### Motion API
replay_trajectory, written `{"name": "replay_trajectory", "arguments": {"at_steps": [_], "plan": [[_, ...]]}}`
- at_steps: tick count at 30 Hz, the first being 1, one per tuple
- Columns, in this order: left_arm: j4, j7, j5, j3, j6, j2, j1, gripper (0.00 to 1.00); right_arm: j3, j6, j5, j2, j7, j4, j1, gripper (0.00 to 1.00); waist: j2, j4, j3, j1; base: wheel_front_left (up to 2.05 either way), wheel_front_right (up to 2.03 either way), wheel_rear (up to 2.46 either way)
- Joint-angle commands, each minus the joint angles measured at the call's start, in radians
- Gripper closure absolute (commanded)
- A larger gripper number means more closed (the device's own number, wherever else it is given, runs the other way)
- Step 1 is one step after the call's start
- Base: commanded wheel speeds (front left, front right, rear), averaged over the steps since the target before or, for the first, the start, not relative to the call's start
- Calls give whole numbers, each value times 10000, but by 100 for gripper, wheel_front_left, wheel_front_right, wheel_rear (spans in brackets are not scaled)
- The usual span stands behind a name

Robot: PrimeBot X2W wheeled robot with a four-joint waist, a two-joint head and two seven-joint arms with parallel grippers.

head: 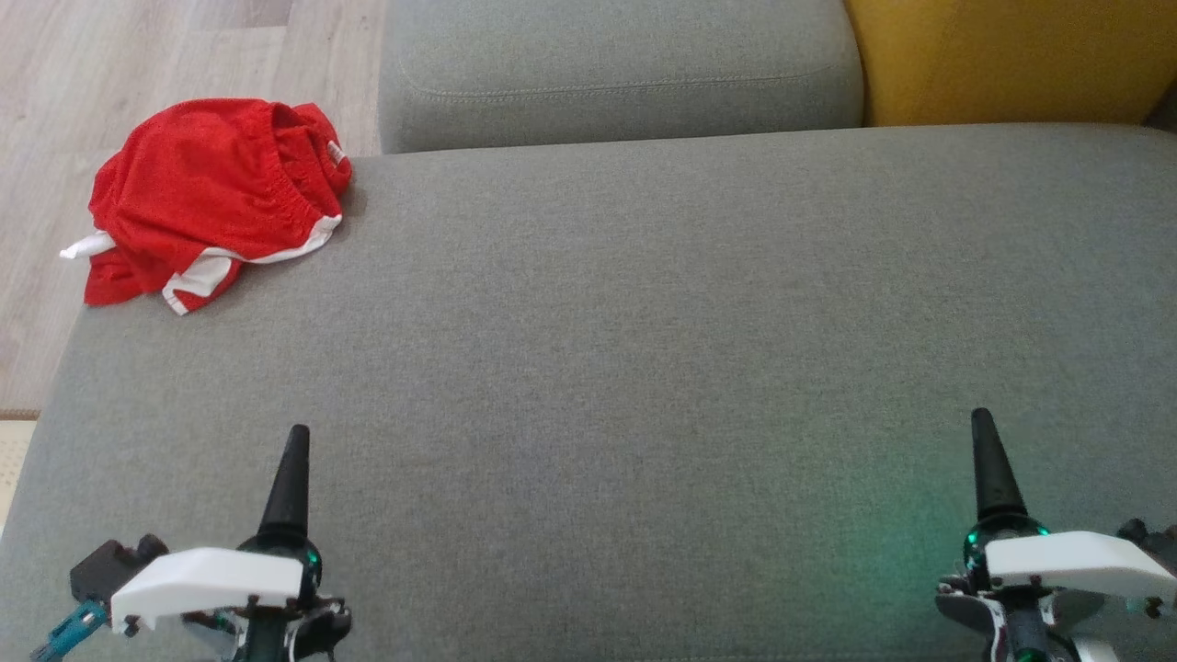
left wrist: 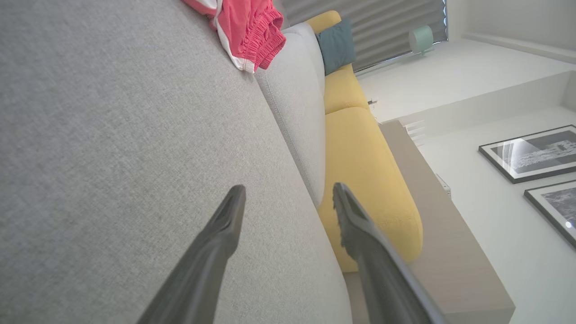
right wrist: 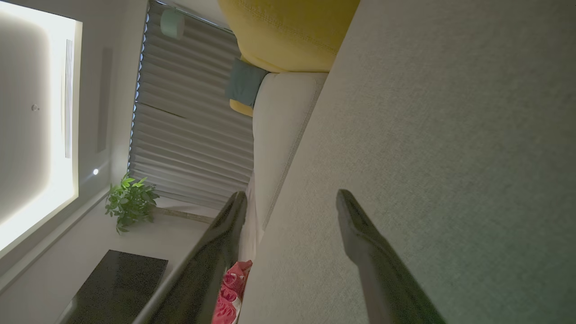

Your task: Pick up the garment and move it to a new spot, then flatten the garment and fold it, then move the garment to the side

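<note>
Waiting at the start is how this looks: the first step, picking up the garment, has not begun. The crumpled red cloth shorts with white stripes [head: 216, 198] sit in a messy heap on the far left corner of the big flat grey cloth sofa seat [head: 644, 368]. Part of the heap seems to hang over the seat's left edge, above the pale wooden floor [head: 55, 92]. Nothing touches the shorts.

The left gripper [head: 294, 441] is low at the near left of the seat, and the right gripper [head: 986, 441] is low at the near right. They are well apart from each other and well apart from the shorts. Both point straight ahead toward the puffy grey back cushion [head: 616, 74] and the yellow cushion [head: 1011, 55] beside it. In each wrist view the two long dark fingers stand wide apart with nothing between them, so both grippers are empty. The seat runs up one side of each wrist view, so the grippers seem to be turned on their sides, close above the seat. I cannot tell if they touch it.

The left arm is nearer to the shorts, so I think it should go next. It needs to reach forward and to the left, come down on a thick bit of the heap and pinch it well, so the shorts do not slide off the edge
</note>
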Motion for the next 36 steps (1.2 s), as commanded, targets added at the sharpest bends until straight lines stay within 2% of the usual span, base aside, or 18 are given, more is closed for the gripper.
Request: {"name": "replay_trajectory", "arguments": {"at_steps": [1,19,36], "plan": [[-442,-152,379,29,29,113,-199,0,179,26,-384,-57,-126,-451,-378,0,0,-4,-12,0,0,0,0],[-930,-679,3353,-472,440,140,110,0,967,38,-3175,-72,-658,-732,-358,0,0,-71,-164,0,0,0,0],[-1063,-1146,5722,-862,732,187,387,0,1562,48,-5195,-85,-1130,-720,-449,0,0,-88,-276,0,0,0,0]]}}
